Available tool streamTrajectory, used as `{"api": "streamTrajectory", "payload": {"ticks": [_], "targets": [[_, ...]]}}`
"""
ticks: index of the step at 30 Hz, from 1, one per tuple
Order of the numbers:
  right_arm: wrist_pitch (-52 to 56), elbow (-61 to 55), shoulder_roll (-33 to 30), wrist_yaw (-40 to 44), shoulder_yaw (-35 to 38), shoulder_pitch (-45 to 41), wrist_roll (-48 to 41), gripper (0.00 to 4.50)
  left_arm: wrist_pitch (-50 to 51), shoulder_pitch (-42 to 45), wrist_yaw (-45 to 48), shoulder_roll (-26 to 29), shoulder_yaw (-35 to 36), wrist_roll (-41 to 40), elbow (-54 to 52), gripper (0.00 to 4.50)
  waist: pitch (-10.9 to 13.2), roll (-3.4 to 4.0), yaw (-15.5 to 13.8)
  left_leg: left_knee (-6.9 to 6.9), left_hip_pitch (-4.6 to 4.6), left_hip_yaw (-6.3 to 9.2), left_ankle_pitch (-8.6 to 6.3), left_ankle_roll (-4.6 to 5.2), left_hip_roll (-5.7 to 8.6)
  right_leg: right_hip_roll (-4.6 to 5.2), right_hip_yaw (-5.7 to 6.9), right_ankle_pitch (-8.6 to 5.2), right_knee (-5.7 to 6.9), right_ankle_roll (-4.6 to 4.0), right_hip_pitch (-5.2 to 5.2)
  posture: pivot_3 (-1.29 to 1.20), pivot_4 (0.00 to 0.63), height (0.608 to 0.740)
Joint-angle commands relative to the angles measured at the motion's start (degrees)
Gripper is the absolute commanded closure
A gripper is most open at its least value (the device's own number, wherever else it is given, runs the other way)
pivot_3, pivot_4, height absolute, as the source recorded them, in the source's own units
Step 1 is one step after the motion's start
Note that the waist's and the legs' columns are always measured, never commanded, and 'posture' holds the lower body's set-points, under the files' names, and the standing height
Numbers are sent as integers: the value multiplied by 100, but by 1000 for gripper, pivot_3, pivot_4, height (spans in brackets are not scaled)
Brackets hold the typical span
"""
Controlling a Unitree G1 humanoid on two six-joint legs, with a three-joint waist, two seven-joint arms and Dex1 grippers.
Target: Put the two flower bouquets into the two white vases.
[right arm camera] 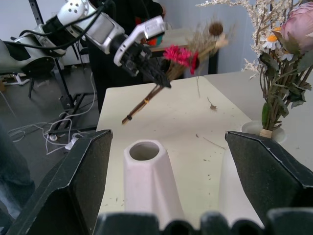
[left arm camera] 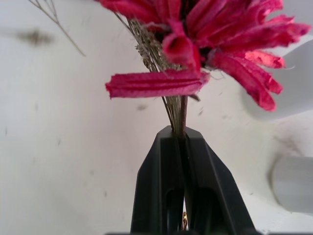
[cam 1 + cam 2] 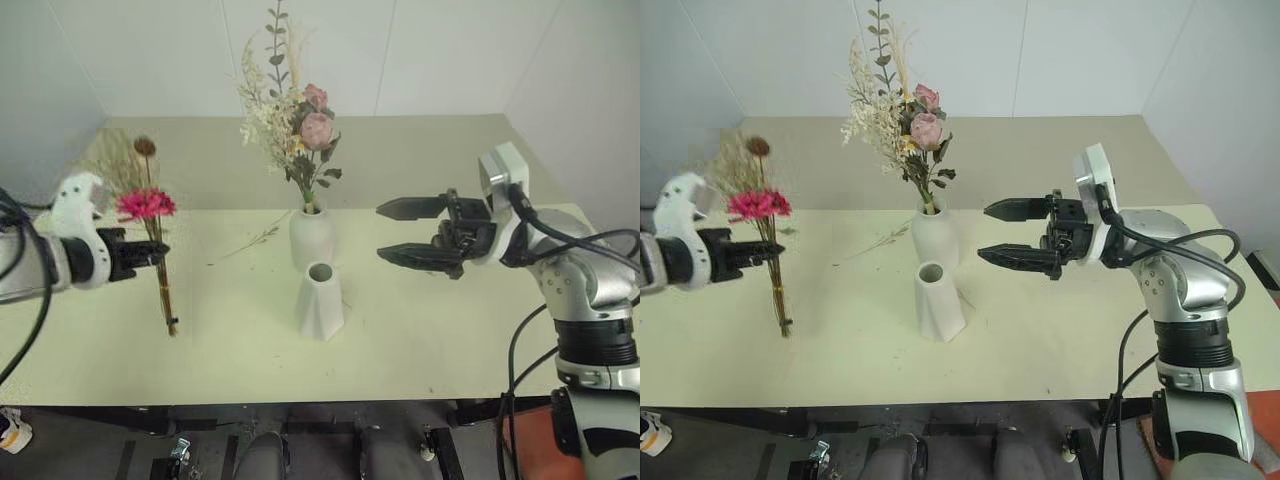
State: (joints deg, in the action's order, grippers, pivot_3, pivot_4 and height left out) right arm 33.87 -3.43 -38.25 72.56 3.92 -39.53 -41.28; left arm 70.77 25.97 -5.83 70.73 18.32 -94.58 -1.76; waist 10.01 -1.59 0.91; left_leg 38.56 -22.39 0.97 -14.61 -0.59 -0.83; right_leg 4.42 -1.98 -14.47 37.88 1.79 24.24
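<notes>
The pink rose bouquet (image 3: pixel 300 125) stands in the rounded white vase (image 3: pixel 311 238) at the table's middle. In front of it stands the flared white vase (image 3: pixel 320 300), its mouth empty. My left gripper (image 3: pixel 157 252) is shut on the brown stems of the magenta daisy bouquet (image 3: pixel 146 204), held slanted above the table at the left, stem ends hanging near the surface. In the left wrist view the fingers (image 2: pixel 161 181) pinch the stems just under the magenta petals (image 2: pixel 215 44). My right gripper (image 3: pixel 395 232) hovers open to the right of the vases, pointing at them.
A loose dried sprig (image 3: pixel 250 240) lies on the pale green table (image 3: pixel 420 330) left of the rounded vase. A white wall rises behind the table. In the right wrist view, cables and stands (image 1: pixel 58 117) crowd the floor beyond the table's left edge.
</notes>
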Motion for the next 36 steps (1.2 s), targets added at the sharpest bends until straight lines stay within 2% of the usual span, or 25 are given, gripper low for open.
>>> {"api": "streamTrajectory", "payload": {"ticks": [1, 6, 11, 15, 22, 30, 36], "targets": [[-69, -79, -218, 109, 306, 66, -107, 139, -817, -163, 1448, -63, 680, 1044, -602, 4467, 0, 0, -3, 0, 0, -1, 0, 0, -1, 0, 0, 0, -1, 0, -1, 0, 150, 740], [-48, -142, -495, 334, 414, 268, -166, 139, -1453, -69, 3001, -369, 964, 1670, -845, 4467, 1, -1, -13, 0, -3, -4, 0, 0, -2, 1, 2, 0, -11, 0, -5, 0, 150, 740], [-7, -209, -732, 443, 527, 469, -235, 139, -1871, 724, 4341, -809, 817, 1773, -637, 4467, 2, -4, -19, 2, -6, -4, 0, 1, -3, -1, 3, 3, -15, 5, -7, 0, 150, 740], [-34, -304, -901, 584, 659, 667, -267, 139, -1588, 1563, 4677, -1107, 483, 1614, -420, 4467, 3, -6, -14, 13, -13, -1, -2, 4, -2, -1, 5, 6, -19, 12, -10, 0, 150, 740], [-73, -437, -1058, 618, 826, 921, -321, 139, -1544, 2038, 5353, -1619, 47, 1867, -398, 4467, 3, -7, 28, 17, -12, -4, -2, 6, -4, -2, -4, 10, -18, 19, -8, 0, 150, 740], [-141, -572, -1082, 537, 848, 997, -250, 139, -2047, 2328, 6082, -2637, -688, 2694, -342, 4467, 4, -8, -8, 23, -14, -3, -2, 6, -2, -2, -3, 11, -19, 21, -11, 0, 150, 740], [-130, -623, -1123, 498, 896, 1042, -263, 139, -2288, 2630, 6433, -3188, -988, 3221, -47, 4467, 5, -9, 1, 28, -22, -2, -2, 7, -2, -1, -3, 13, -23, 23, -8, 0, 150, 740]]}}
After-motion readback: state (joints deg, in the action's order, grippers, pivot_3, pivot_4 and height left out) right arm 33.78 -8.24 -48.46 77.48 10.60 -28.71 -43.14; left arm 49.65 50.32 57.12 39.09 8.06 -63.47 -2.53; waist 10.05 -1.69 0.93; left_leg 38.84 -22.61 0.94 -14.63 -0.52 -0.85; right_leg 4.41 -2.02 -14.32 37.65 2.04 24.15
